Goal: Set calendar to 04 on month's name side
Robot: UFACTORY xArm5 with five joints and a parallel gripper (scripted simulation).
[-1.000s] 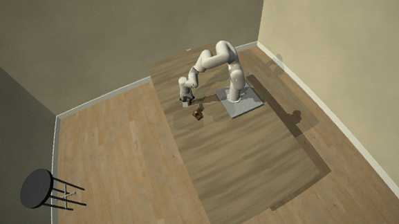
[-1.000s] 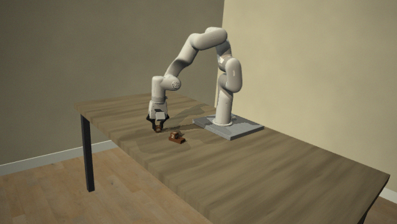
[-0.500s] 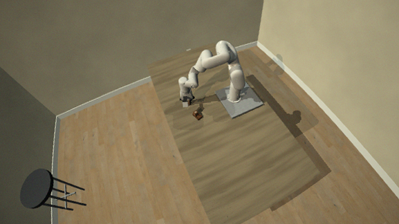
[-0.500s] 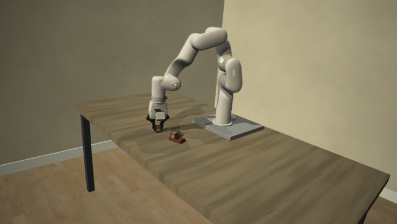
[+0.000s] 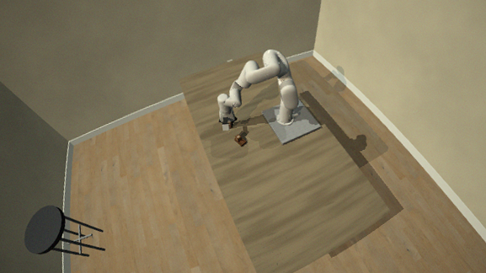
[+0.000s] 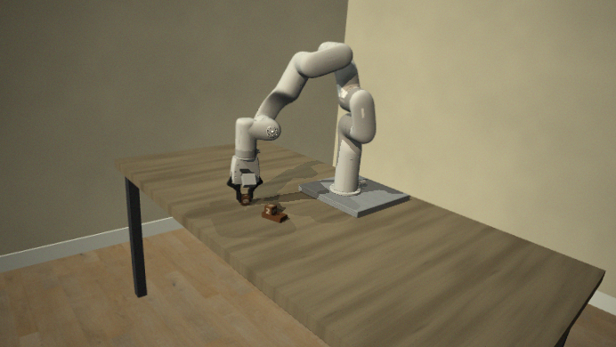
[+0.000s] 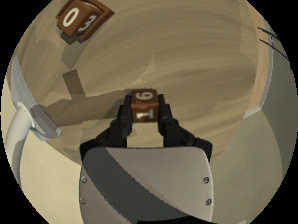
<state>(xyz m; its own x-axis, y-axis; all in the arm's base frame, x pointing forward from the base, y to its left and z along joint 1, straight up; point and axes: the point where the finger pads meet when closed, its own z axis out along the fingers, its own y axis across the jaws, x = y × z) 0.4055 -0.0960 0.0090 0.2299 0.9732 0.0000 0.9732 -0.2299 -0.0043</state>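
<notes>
1. Between the claw's fingers (image 5: pixel 228 122) (image 6: pixel 246 198), pinched, is one cube (image 6: pixel 246 201) (image 7: pixel 144 104).
2. Near it, one tray (image 5: pixel 242 142) (image 6: pixel 277 217) (image 7: pixel 106 15) bears the second cube (image 5: pixel 238 138) (image 6: pixel 271 209) (image 7: pixel 75 17) (0 and 3 show from the wrist).
3. Farther out on one table (image 5: pixel 294 186) (image 6: pixel 401 267) (image 7: pixel 200 75) lies one base plate (image 5: pixel 307 129) (image 6: pixel 360 211) (image 7: pixel 50 129); one stool (image 5: pixel 44 229) stands well apart.

1. The place looks like a plain room set up as a small robot lab.
2. 1 white arm (image 5: pixel 263 73) (image 6: pixel 327 61) stands on a grey base plate (image 5: pixel 308 126) (image 6: pixel 360 209) on a wood-grain tabletop (image 5: pixel 294 181) (image 6: pixel 401 258).
3. 1 round black stool (image 5: pixel 44 229) stands on the plank floor (image 5: pixel 162 218) (image 6: pixel 89 285).
4. Bare walls (image 5: pixel 150 37) (image 6: pixel 133 80) with pale baseboards (image 5: pixel 130 117) (image 6: pixel 80 240) surround it.
</notes>
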